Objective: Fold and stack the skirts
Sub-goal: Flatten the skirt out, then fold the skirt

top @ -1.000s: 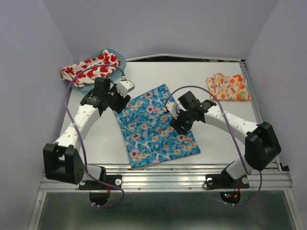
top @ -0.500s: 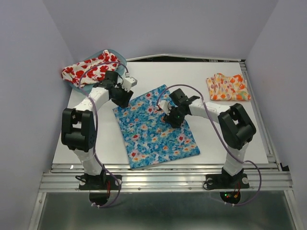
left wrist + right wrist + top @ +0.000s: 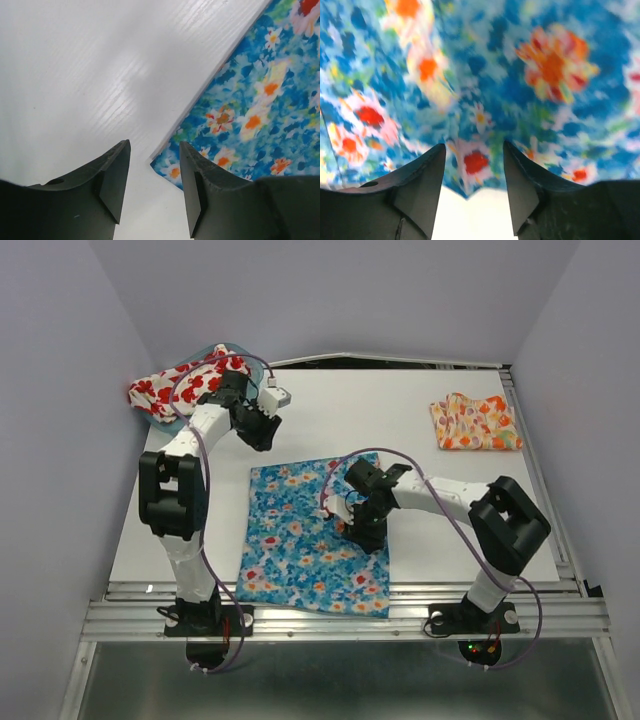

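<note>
Left fingers point(image 3: 112, 175) parted, right fingers point(image 3: 417, 185) parted, both pointing downward

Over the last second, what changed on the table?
The blue floral cloth skirt turned from diagonal to nearly square with the white table and slid toward its near edge, the right arm swinging with it. The left arm folded upright, its jaws staying by the skirt's far-left corner. Both pairs of jaws stand apart. The white red-poppy skirt and orange-yellow flowered skirt stayed put.
</note>
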